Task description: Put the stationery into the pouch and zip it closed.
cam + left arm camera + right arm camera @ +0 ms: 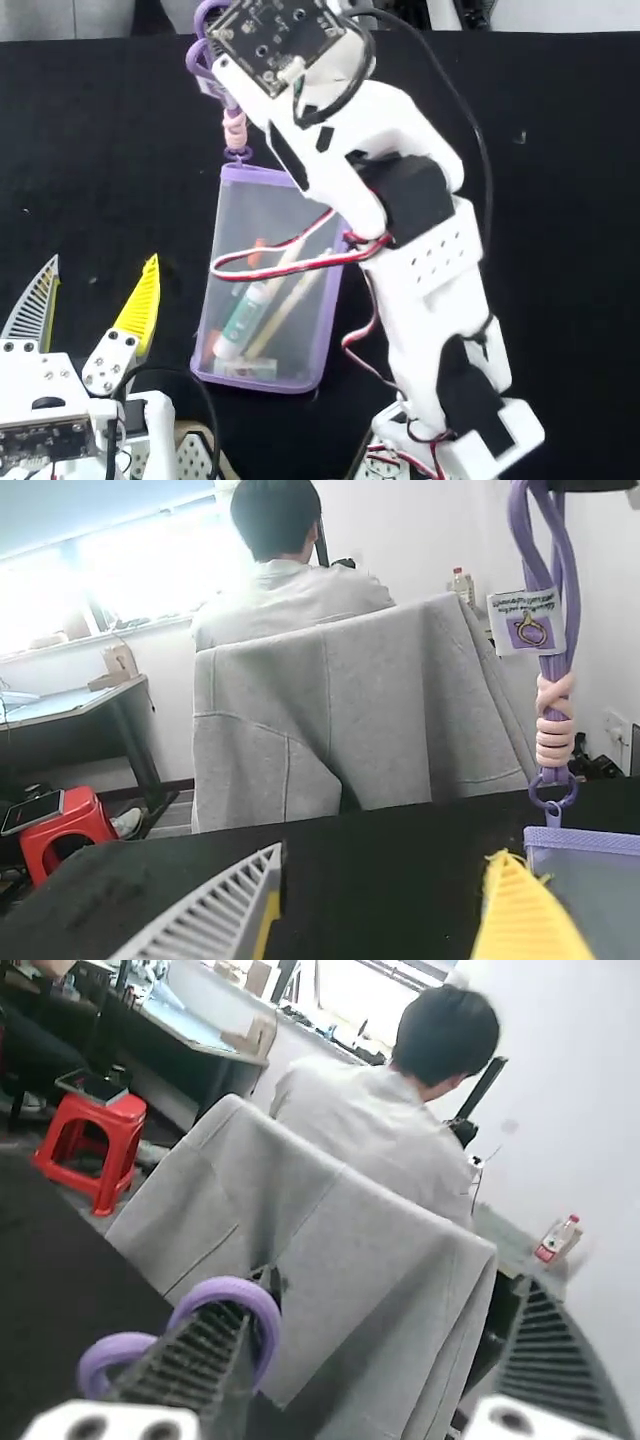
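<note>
Trailing by its purple strap [225,1305] below the right gripper [400,1300], the pouch [265,250] is seen with stationery [250,310] inside | right gripper is spread wide, strap hooked over one finger, not pinched | left gripper [100,270] is parted, empty, just beside pouch | risk: strap could be slipped off, pouch dropped.

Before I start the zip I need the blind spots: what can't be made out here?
Pouch zip and mouth: high view, the right arm covers most of that edge; open or zipped, cannot tell.
Stationery count: high view, blurred through the pouch wall, crossed by wires.
Strap top end: high view, the camera board covers it.
Pouch body: left wrist view, cut off by the frame edge and the left gripper's yellow jaw.
</note>
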Available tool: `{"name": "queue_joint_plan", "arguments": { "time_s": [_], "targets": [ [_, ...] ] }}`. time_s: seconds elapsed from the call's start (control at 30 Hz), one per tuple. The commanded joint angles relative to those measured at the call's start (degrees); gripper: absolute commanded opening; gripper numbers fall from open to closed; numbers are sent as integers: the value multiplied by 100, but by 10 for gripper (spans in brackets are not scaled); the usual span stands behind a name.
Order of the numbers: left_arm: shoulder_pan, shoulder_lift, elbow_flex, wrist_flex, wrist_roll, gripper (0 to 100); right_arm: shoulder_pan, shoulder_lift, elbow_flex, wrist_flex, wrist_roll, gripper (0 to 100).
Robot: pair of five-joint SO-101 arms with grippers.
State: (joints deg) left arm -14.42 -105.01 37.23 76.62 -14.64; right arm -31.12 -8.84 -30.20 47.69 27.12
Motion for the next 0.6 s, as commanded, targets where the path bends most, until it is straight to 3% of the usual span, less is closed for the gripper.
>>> {"name": "queue_joint_plan", "arguments": {
  "time_s": [0.0,0.33,0.57],
  "targets": [
    [-40,26,-171,18,35,310,-9,268,-154,70,-26,358],
    [-40,26,-180,396,18,310,193,2193,-338,1785,-26,358],
    [-40,26,-171,387,44,310,202,2396,-1270,2760,-26,358]
  ]
}}
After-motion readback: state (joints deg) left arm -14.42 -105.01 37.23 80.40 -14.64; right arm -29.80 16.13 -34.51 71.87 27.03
